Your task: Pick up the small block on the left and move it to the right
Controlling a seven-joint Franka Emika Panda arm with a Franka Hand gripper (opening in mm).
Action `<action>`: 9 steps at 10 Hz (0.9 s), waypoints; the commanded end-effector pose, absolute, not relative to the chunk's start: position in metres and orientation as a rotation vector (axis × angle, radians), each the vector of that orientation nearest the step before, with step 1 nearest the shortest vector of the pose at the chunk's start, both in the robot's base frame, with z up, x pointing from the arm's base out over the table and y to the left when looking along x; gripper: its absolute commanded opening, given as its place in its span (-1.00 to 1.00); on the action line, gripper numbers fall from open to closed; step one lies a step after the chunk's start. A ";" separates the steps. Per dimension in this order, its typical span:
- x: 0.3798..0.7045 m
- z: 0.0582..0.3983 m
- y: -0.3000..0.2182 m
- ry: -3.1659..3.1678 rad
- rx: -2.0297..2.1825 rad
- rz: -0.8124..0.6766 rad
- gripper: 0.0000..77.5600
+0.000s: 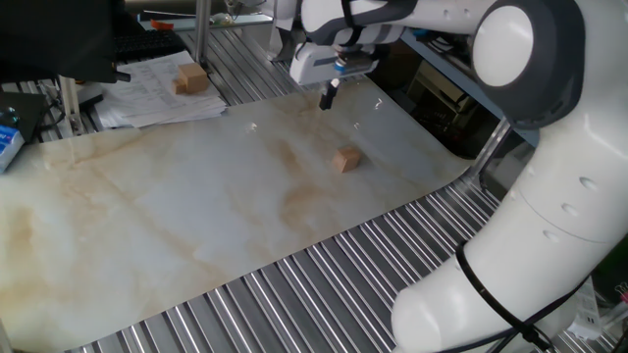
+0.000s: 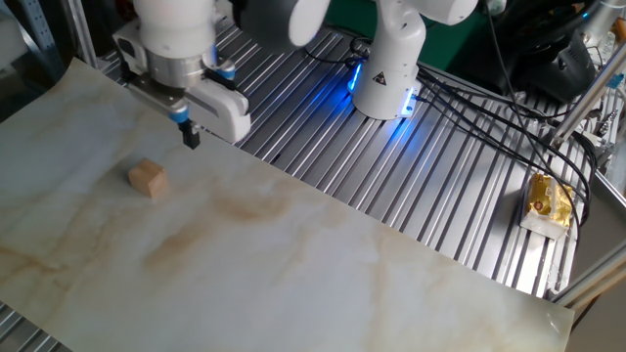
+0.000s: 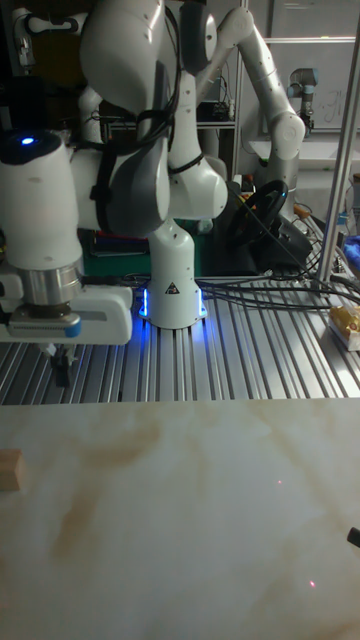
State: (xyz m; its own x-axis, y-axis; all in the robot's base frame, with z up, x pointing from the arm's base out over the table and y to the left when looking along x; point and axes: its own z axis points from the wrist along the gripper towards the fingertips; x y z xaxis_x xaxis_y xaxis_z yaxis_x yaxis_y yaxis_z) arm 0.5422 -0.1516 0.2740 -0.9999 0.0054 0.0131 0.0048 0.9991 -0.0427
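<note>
The tabletop [image 1: 177,226], a pale marbled sheet laid over ribbed metal, spreads out below and to the near side of the end effector [image 1: 329,97]; the white arm reaches in over the sheet's far edge, so the end effector [image 2: 191,135] hangs above the margin of the sheet rather than its middle, with clear air under its tips; in the tall fixed view the end effector [image 3: 62,368] sits low behind the sheet's back edge, toward the left. The small block [image 1: 344,159] lies flat on the sheet, well apart from the end effector: in one fixed view it sits below and slightly to the right of the tips; in the other fixed view the small block [image 2: 148,178] is down and to the left of them; in the tall fixed view only its edge [image 3: 10,470] shows at the left border, lower than the end effector. The cube has no long axis to speak of, so my judgement is that the approach hinges on closing this sideways gap and then descending; a larger tan block [image 1: 191,78] rests on papers far off to the other side and is not the target. The dark fingers look close together and hold nothing.
</note>
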 end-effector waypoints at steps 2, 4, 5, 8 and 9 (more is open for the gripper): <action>0.543 0.255 -0.185 -3.138 0.017 0.056 -1.00; 0.544 0.252 -0.191 -3.137 0.011 0.055 -1.00; 0.546 0.246 -0.203 -3.135 -0.010 0.042 -1.00; 0.548 0.239 -0.218 -3.132 -0.022 0.018 -1.00; 0.548 0.238 -0.221 -3.130 -0.029 0.019 -1.00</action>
